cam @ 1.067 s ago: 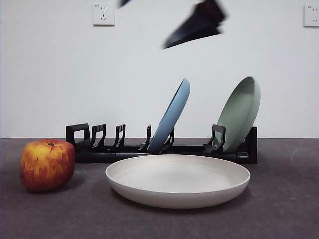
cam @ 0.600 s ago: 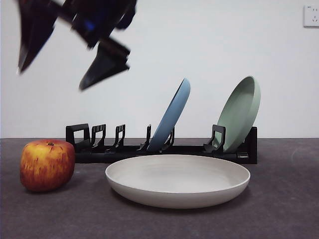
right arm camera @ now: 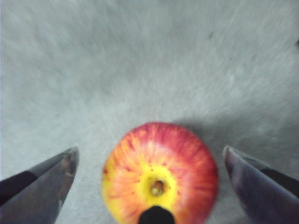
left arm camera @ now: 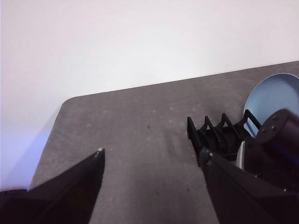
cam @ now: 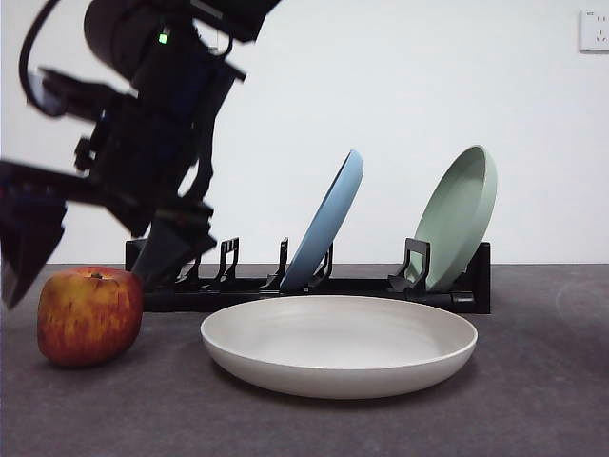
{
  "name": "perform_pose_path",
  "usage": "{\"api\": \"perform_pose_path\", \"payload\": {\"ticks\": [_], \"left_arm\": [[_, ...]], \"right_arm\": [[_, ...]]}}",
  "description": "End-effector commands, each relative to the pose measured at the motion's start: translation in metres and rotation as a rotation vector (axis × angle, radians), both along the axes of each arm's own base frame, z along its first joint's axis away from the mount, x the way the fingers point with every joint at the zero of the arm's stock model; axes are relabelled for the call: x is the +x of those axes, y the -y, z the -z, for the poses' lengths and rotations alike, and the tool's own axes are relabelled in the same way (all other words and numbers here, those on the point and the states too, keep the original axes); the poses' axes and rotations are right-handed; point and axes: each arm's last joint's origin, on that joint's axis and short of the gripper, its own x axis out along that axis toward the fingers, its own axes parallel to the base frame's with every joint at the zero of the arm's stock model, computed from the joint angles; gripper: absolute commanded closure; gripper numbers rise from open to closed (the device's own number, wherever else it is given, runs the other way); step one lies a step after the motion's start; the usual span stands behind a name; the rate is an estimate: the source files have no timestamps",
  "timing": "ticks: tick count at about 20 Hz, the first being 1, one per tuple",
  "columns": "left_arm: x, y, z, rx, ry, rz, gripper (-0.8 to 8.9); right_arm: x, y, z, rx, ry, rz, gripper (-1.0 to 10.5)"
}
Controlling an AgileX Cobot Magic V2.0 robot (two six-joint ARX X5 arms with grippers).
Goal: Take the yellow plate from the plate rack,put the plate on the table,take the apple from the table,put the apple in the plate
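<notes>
The apple (cam: 88,316) sits on the table (cam: 533,400) at the left, stem up. My right gripper (cam: 76,267) has come down over it, open, with one jaw on each side and not touching. In the right wrist view the apple (right arm camera: 159,175) lies between the spread jaws of the right gripper (right arm camera: 150,150). The yellow plate (cam: 339,345) lies flat on the table, in front of the plate rack (cam: 247,286). My left gripper (left arm camera: 152,151) hangs open and empty above bare table near the rack's end (left arm camera: 210,135).
A light blue plate (cam: 328,224) and a sage green plate (cam: 461,214) stand leaning in the rack. The right arm's dark body (cam: 162,114) fills the upper left. A wall outlet (cam: 595,30) is at the top right.
The right arm has swung left and down from the top of the view. Its open jaws now straddle the apple. Apple, plate and rack have not moved.
</notes>
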Motion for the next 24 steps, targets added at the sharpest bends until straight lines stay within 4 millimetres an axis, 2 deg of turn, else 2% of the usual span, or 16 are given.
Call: {"api": "perform_pose_path", "payload": {"ticks": [1, 2, 6, 9, 11, 13, 16, 18, 21, 24], "left_arm": [[0.000, 0.000, 0.001, -0.010, 0.000, -0.007, 4.71], [0.000, 0.000, 0.001, -0.010, 0.000, -0.008, 4.71], [0.000, 0.000, 0.001, -0.010, 0.000, -0.007, 4.71], [0.000, 0.000, 0.001, -0.010, 0.001, -0.007, 4.71], [0.000, 0.000, 0.001, -0.011, 0.000, -0.006, 4.71], [0.000, 0.000, 0.001, -0.014, 0.002, -0.006, 4.71], [0.000, 0.001, -0.001, -0.031, 0.013, -0.006, 4.71], [0.001, 0.001, -0.003, -0.049, 0.024, -0.005, 4.71], [0.001, 0.002, -0.005, -0.071, 0.039, -0.004, 4.71], [0.003, 0.005, -0.006, -0.067, 0.037, -0.002, 4.71]], "right_arm": [[0.001, -0.004, 0.019, -0.029, -0.016, -0.006, 3.8], [0.002, -0.004, 0.023, -0.037, -0.021, -0.006, 4.6], [0.000, -0.007, 0.025, -0.031, -0.010, -0.009, 9.4], [0.001, -0.004, 0.010, -0.007, 0.010, -0.003, 9.6], [-0.001, 0.003, -0.014, 0.007, 0.048, 0.018, 9.6], [-0.002, 0.018, -0.050, 0.035, 0.089, 0.045, 9.6], [-0.004, 0.054, -0.103, 0.062, 0.111, 0.093, 9.6], [-0.003, 0.084, -0.128, 0.048, 0.099, 0.138, 9.6], [0.002, 0.129, -0.149, -0.009, 0.057, 0.224, 9.6], [0.008, 0.153, -0.147, -0.081, -0.016, 0.297, 9.6]]}}
